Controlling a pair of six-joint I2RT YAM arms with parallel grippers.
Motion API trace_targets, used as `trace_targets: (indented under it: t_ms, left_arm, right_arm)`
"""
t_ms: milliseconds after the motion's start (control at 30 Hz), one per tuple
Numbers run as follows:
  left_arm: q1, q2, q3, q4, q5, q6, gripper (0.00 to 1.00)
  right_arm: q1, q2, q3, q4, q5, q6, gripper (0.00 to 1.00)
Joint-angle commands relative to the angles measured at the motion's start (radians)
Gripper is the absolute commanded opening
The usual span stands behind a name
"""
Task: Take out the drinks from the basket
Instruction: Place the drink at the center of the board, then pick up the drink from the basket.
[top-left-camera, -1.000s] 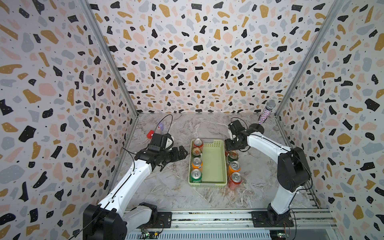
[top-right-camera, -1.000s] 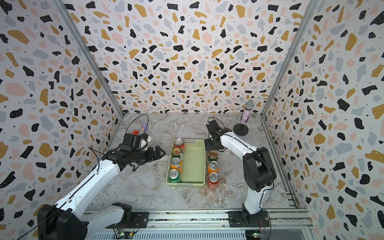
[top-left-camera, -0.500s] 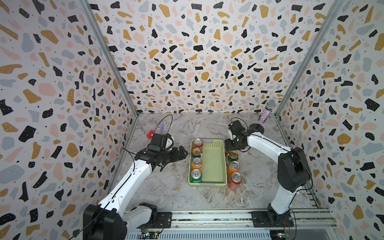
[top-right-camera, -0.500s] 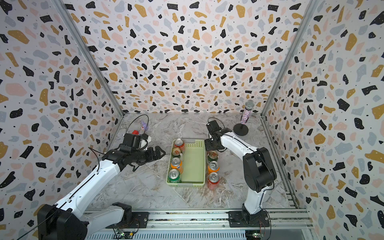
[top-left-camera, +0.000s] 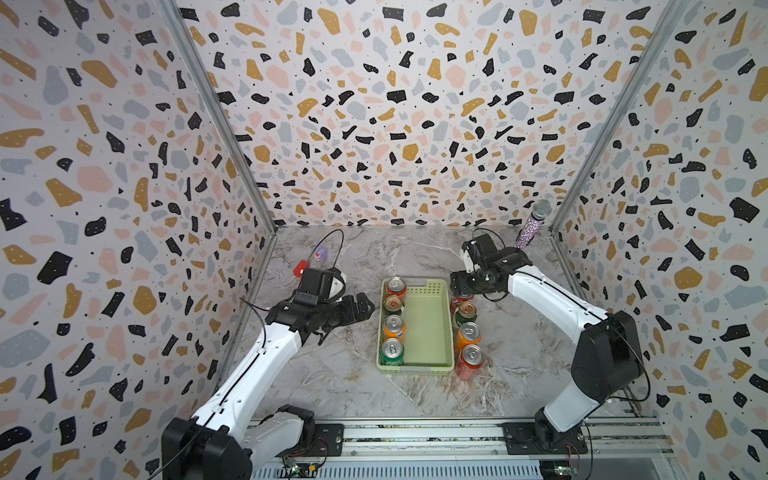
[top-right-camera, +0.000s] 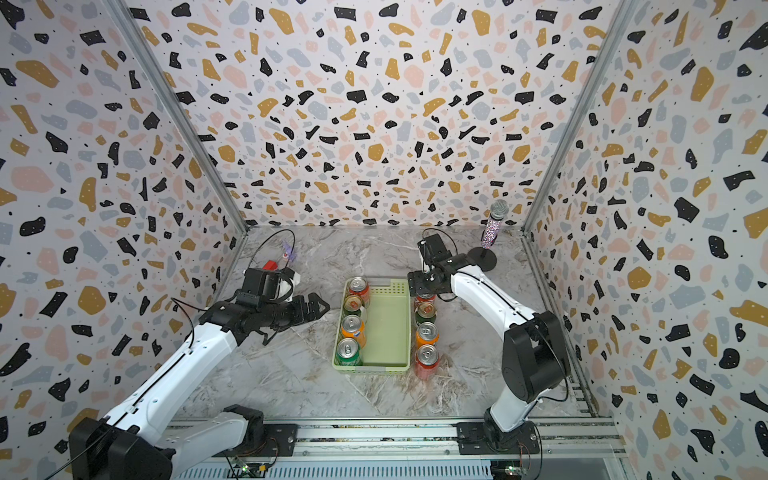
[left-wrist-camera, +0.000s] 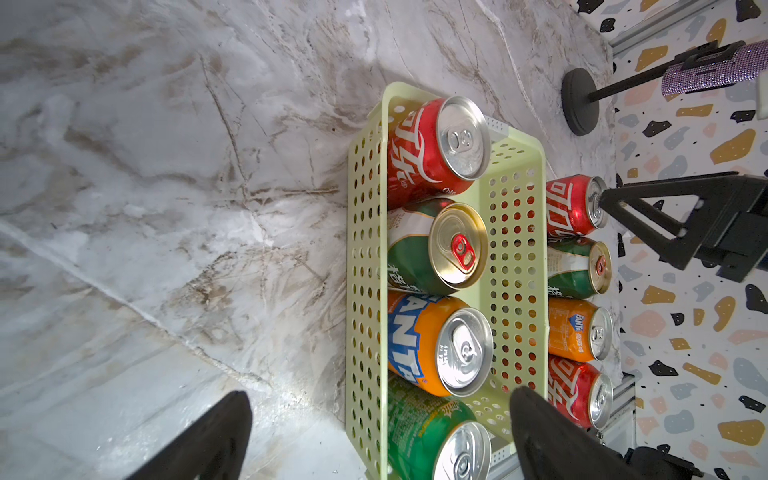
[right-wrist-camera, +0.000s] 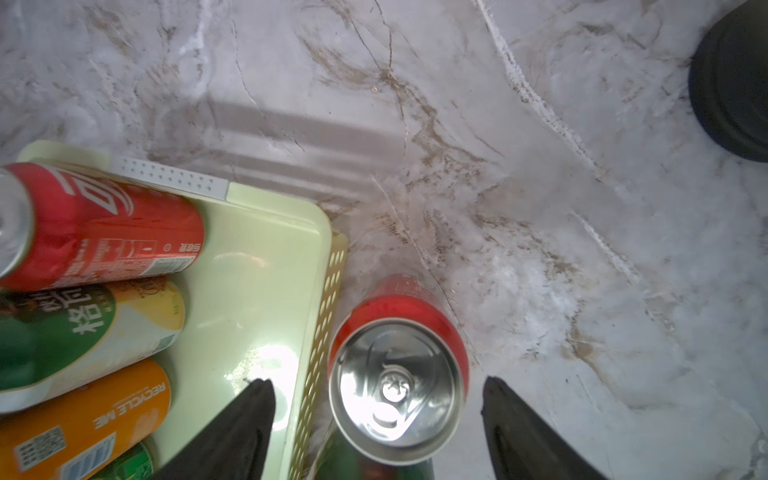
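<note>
Red drink (right-wrist-camera: 399, 386) between spread right fingers (right-wrist-camera: 241, 436), half-covered in both top views

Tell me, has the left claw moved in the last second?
No. The left gripper hangs open at the same spot beside the basket as before.

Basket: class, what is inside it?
Four upright cans in a row along one long side: red, dark green, orange, bright green. The rest of the basket is bare. The floor under the cans is covered.
</note>
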Motion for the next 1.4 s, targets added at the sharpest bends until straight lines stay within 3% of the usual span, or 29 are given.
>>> trace_targets:
  t_ms: [0,433,633,800,900,967,1067,1367]
  left_arm:
    - [0.004,-0.034,0.019,-0.025,-0.010,0.015,1.00]
    - [0.003,-0.018,0.044,-0.080,0.035,0.025,1.00]
    - [-0.020,-0.019,0.029,-0.114,0.066,0.048,0.98]
    - [-0.027,-0.013,0.033,-0.154,0.017,0.073,0.98]
    - [-0.026,-0.006,0.058,-0.191,-0.071,0.111,1.00]
    - [-0.020,-0.006,0.085,-0.239,-0.198,0.139,1.00]
    - [0.017,-0.011,0.087,-0.263,-0.265,0.165,1.00]
    - [0.160,0.002,0.060,-0.236,-0.168,0.179,1.00]
  right_arm:
    - [0.002,-0.100,0.008,0.002,-0.069,-0.021,0.82]
    - [0.029,-0.338,-0.060,0.007,-0.248,-0.007,0.80]
    - [0.086,-0.370,-0.119,0.014,-0.218,0.035,0.80]
    - [0.207,-0.333,-0.133,0.017,-0.174,0.069,0.79]
    - [0.297,-0.312,-0.141,0.029,-0.120,0.103,0.79]
    - [0.353,-0.305,-0.152,0.049,-0.091,0.124,0.79]
    - [0.417,-0.293,-0.153,0.052,-0.033,0.147,0.80]
    - [0.541,-0.185,-0.131,0.081,0.050,0.217,0.81]
